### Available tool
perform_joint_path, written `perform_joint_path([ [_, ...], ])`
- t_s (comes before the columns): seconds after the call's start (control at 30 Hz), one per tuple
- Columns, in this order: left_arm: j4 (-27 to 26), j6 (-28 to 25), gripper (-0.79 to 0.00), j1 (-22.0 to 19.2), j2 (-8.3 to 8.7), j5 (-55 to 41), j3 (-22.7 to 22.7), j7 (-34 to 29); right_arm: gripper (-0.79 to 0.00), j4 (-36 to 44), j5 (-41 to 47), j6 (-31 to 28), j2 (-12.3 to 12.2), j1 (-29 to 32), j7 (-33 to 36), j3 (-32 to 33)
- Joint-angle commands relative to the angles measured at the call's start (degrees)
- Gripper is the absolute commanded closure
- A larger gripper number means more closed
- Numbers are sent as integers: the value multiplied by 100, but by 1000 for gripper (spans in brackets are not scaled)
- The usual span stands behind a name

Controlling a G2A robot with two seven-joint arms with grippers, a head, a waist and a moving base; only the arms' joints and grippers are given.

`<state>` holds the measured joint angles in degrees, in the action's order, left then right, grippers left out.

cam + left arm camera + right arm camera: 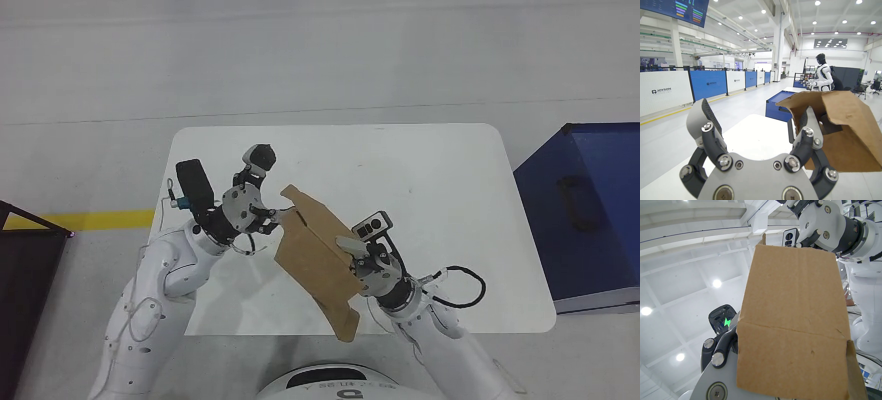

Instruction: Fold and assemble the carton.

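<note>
Left arm bent over the left side of the bench (pixel 430 180), its tool (pixel 755 111) spread wide, one finger tucked behind a flap of the carton (pixel 315 255). The carton is held tilted above the bench's middle. Right arm angled in from the near edge, its tool (pixel 352 245) clamped on the carton's right edge.

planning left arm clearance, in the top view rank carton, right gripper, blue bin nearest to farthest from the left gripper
1. carton, right at the left gripper, over the table.
2. right gripper, holding the carton's other side.
3. blue bin, off the table on the right arm's side.
</note>
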<state>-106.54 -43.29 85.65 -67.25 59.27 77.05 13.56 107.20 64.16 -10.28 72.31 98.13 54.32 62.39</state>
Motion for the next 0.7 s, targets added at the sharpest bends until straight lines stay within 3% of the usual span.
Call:
perform_joint_path([
  [0.0, 1, -2, -785, 0, 0, -1, -1, -3, 0, 0, 0, 0, 0, 0, 0, 0],
  [0.2, 133, 431, -785, 149, 21, -712, 286, -433, 0, -49, -282, -34, -26, -41, 7, 132],
  [0.4, 51, 34, -785, 384, 113, -1995, 759, -1179, 0, 31, -681, -48, -108, 171, 240, 421],
  [0.53, -198, -398, -785, 372, 166, -2554, 591, -1957, 0, 58, -875, -22, -132, 230, 222, 441],
  [0.67, -161, -462, -785, 246, 200, -2754, 349, -2630, 0, 59, -879, -44, -133, 228, 195, 408],
])
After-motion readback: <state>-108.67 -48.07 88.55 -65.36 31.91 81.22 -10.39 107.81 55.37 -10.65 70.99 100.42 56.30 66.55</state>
